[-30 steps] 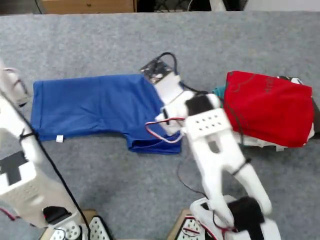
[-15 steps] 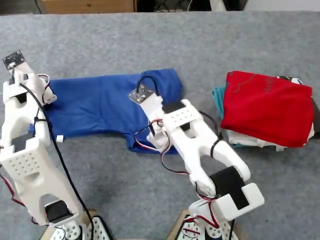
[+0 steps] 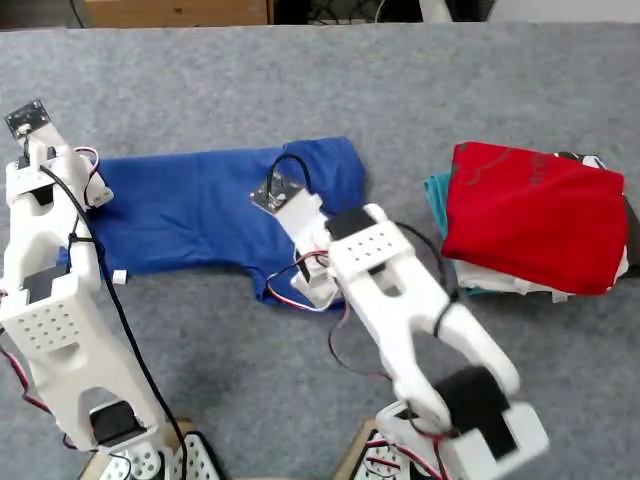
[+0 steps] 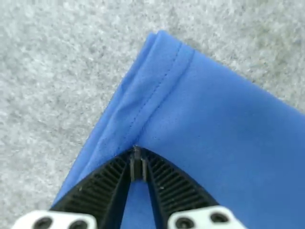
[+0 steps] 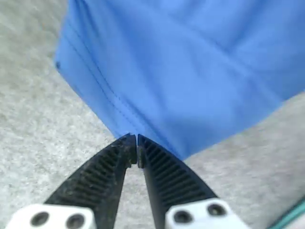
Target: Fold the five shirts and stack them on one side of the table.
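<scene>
A blue shirt (image 3: 190, 215) lies spread flat across the middle and left of the grey table (image 3: 450, 80). My left gripper (image 3: 62, 200) is at the shirt's left edge. In the left wrist view this gripper (image 4: 137, 164) is shut, pinching the blue shirt (image 4: 228, 133) near a hemmed corner. My right gripper (image 3: 305, 288) is at the shirt's near edge by the short sleeve. The right wrist view has it (image 5: 134, 143) shut on the blue shirt's (image 5: 190, 71) hem. A stack of folded shirts with a red one (image 3: 535, 215) on top sits at the right.
Under the red shirt, teal (image 3: 437, 188) and white (image 3: 500, 282) folded layers stick out. Red and black cables (image 3: 315, 265) hang from the right arm over the shirt's near edge. A wooden edge (image 3: 170, 10) runs along the far side.
The left arm came down onto the shirt's left edge. The right arm moved down to the shirt's near edge.
</scene>
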